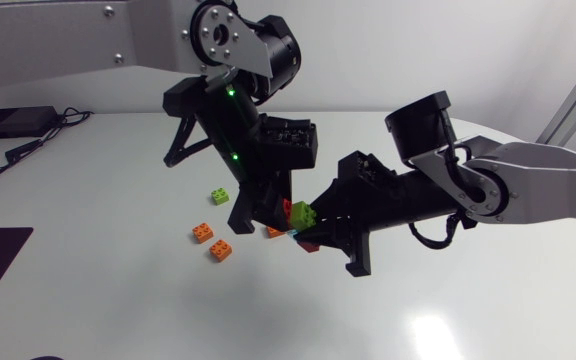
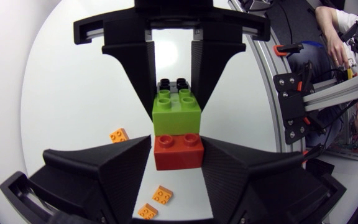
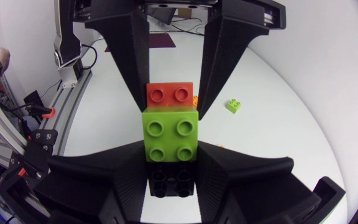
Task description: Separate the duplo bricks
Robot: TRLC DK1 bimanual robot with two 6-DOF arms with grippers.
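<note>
A short stack of duplo bricks hangs above the table between my two grippers, which face each other. It runs red brick [image 2: 178, 152], lime green brick [image 2: 176, 113], black brick [image 2: 174, 84]. My left gripper [image 2: 178, 155] is shut on the red end, a finger against each side. From the opposite side my right gripper [image 3: 171, 177] is shut on the black brick [image 3: 171, 183], its fingers also flanking part of the green brick [image 3: 170, 134]. In the head view the green brick [image 1: 303, 214] shows where the left gripper [image 1: 268, 216] and right gripper [image 1: 314, 228] meet.
Loose bricks lie on the white table [image 1: 448, 310] below and to the left of the grippers: a small green one [image 1: 219, 196] and three orange ones [image 1: 203, 232] [image 1: 221, 250]. A black box with cables [image 1: 13, 122] sits at the far left.
</note>
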